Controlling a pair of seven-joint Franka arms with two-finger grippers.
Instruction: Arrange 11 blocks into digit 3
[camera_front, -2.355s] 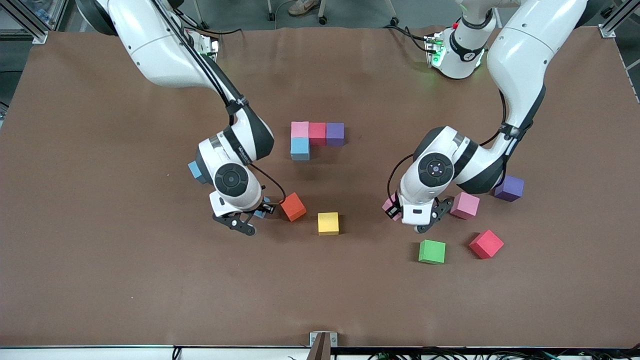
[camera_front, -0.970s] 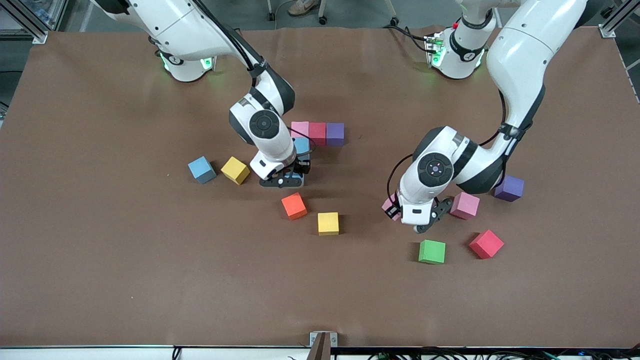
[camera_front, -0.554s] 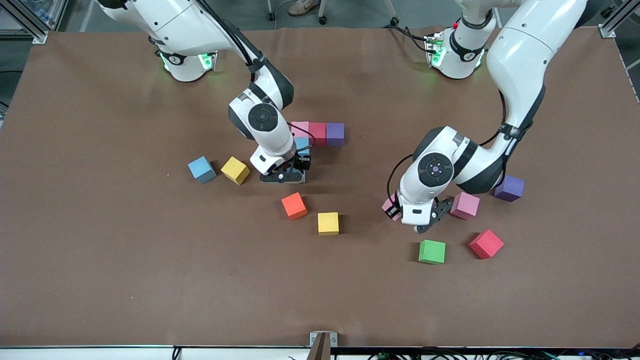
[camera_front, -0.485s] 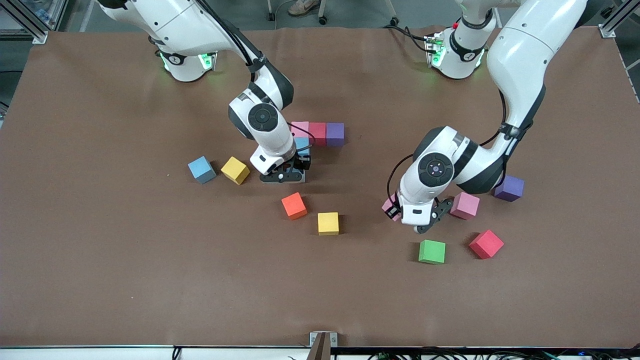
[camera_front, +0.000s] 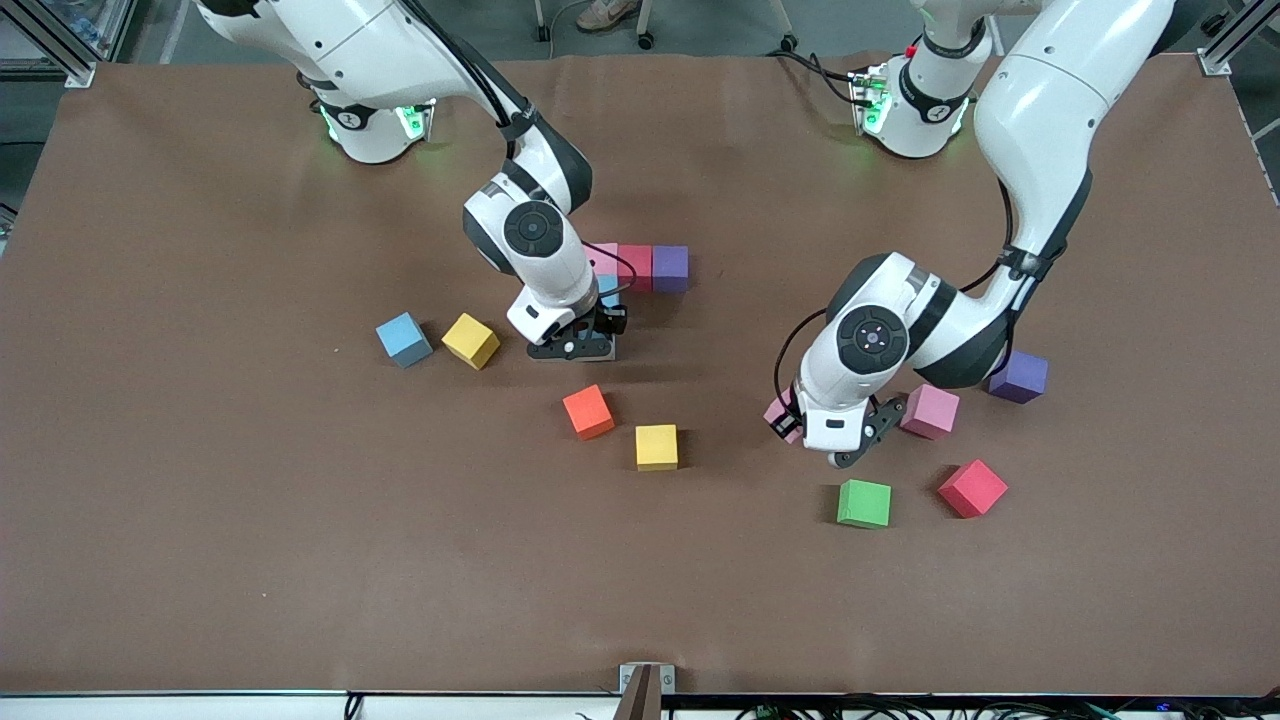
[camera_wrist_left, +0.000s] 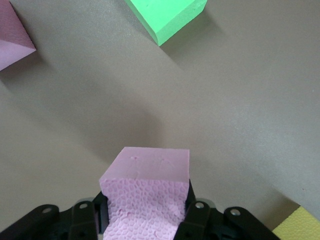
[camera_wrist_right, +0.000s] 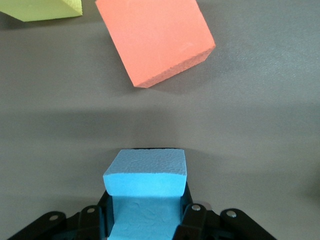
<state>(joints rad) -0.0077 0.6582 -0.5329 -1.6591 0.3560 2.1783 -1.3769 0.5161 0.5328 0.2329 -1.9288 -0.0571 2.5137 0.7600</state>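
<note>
- Right gripper (camera_front: 578, 347): low over the table, just on the front-camera side of the started figure; fingers clamped on a blue block (camera_wrist_right: 146, 186). In the front view this held block is mostly hidden under the gripper.
- Left gripper (camera_front: 838, 440): over the table toward the left arm's end, among the loose blocks there; fingers clamped on a pink block (camera_wrist_left: 148, 192); this arm waits.
- Started figure: a row of three touching blocks, pink (camera_front: 603, 256), red (camera_front: 635, 267), purple (camera_front: 670, 267), lying farthest from the front camera of all the blocks. A blue one (camera_front: 607, 291) sits against the pink, on its nearer side, largely covered by the right arm's wrist.
- Loose, toward the right arm's end: a light blue block (camera_front: 404, 339) and a yellow block (camera_front: 471, 340), side by side with a small gap, both turned askew.
- Loose, near the middle: an orange block (camera_front: 588, 411) and a second yellow block (camera_front: 656, 446), nearer to the front camera than the right gripper. The right wrist view shows the orange one close ahead of the held blue block, apart from it.
- Loose, toward the left arm's end: a pink block (camera_front: 930, 411) just beside the left gripper, a purple block (camera_front: 1018, 376) partly under the left arm's wrist, a green block (camera_front: 864, 503) and a red block (camera_front: 972, 488), these last two nearest to the front camera.
- Table (camera_front: 200, 500): brown surface.
</note>
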